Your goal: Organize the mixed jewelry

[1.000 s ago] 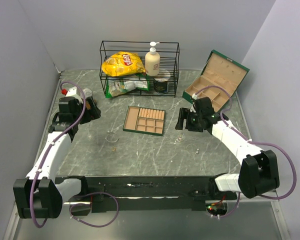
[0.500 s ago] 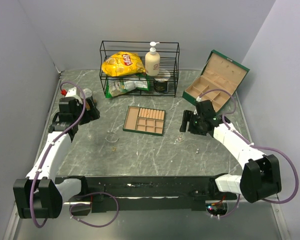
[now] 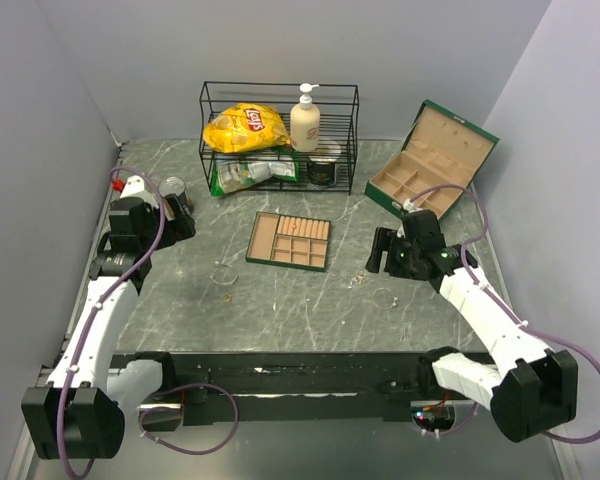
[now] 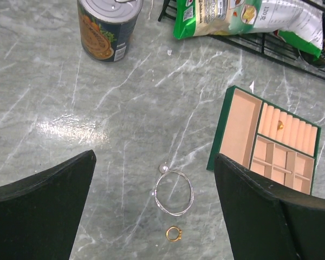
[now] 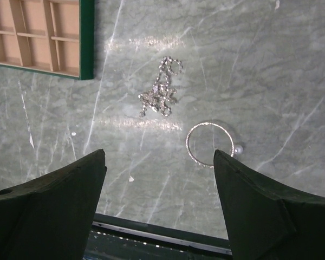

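The mixed jewelry lies loose on the marble top. A silver hoop with pearls point(image 4: 174, 192) and a gold ring point(image 4: 173, 233) lie below my left gripper point(image 4: 154, 160), which hangs open and empty. A fine chain point(image 5: 160, 92) sits bunched beside a second hoop with a pearl point(image 5: 209, 143), under my open, empty right gripper point(image 5: 159, 154). From above, the left hoop point(image 3: 224, 272) is left of the flat tan tray point(image 3: 262, 237). The chain point(image 3: 358, 279) and right hoop point(image 3: 384, 297) are right of it. A small gold piece point(image 4: 280, 125) rests in the tray's ring rolls.
A green jewelry box point(image 3: 430, 160) stands open at the back right. A wire rack point(image 3: 278, 135) with a chip bag, snack bag, soap bottle and tin is at the back. A food can point(image 3: 172, 188) stands by the left gripper point(image 3: 180, 215).
The right arm has drawn back to the right and nearer the front edge. The left gripper has shifted slightly towards the far left. No jewelry has moved.
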Tool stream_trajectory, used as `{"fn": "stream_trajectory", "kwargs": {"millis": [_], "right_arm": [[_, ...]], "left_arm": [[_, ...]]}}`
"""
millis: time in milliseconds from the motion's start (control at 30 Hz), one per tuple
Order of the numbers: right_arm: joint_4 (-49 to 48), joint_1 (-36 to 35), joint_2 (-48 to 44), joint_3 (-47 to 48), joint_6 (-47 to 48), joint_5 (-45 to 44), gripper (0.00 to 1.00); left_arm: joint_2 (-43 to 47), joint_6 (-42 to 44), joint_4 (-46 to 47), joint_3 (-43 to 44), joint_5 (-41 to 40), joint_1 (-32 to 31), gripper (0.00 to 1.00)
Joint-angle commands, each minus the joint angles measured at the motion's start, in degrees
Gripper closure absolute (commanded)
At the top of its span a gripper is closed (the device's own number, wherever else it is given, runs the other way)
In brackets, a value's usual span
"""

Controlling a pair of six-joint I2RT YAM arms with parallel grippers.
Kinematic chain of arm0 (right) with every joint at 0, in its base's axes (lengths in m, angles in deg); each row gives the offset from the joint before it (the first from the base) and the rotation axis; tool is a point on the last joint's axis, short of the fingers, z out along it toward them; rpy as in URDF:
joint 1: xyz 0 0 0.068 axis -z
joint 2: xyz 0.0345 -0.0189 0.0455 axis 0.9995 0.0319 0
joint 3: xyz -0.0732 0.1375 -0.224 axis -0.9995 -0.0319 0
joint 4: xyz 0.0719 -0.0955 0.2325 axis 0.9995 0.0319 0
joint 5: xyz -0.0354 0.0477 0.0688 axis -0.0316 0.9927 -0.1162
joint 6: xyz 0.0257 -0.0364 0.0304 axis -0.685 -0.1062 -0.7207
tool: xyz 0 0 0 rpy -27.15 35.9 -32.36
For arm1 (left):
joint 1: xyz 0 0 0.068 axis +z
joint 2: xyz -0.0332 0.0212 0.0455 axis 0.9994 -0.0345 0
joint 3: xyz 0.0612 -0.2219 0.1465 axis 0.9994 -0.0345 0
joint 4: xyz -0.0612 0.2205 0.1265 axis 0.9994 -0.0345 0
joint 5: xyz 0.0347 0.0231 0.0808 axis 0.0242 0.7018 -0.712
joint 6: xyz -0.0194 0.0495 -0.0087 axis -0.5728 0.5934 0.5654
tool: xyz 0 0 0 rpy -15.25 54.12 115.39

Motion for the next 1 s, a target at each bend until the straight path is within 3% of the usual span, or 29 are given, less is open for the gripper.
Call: {"fn": "stream_trajectory", "kwargs": {"millis": [0,267,567,767,867,967], "right_arm": [[0.30,-0.12,-1.64,-1.47,-0.59,-2.75,0.13],[-2.43,1.89,7.14,-0.16,-1.56,-8.03,0.17],[-4.89,8.22,11.63,-3.93,-2.79,-4.52,0.24],[-7.62,5.60,11.54,-1.14,1.42,0.67,0.27],[-0.77,1.29,14.43,3.96,-0.32,-10.62,0.25],[0.29,3.12,16.55,2.41,-3.04,-13.22,0.27]], "left_arm": [[1.53,0.42,0.31,0.72,-1.36,0.21,0.04],[0.22,0.51,-0.05,0.37,-4.26,0.21,0.04],[-0.75,0.60,1.44,-0.24,-4.09,0.12,0.04],[-3.12,0.60,1.88,0.37,-2.95,0.21,0.04],[-3.91,0.69,1.89,0.72,-2.95,0.12,0.04],[-3.92,0.69,1.27,0.64,-3.38,0.21,0.04]]}}
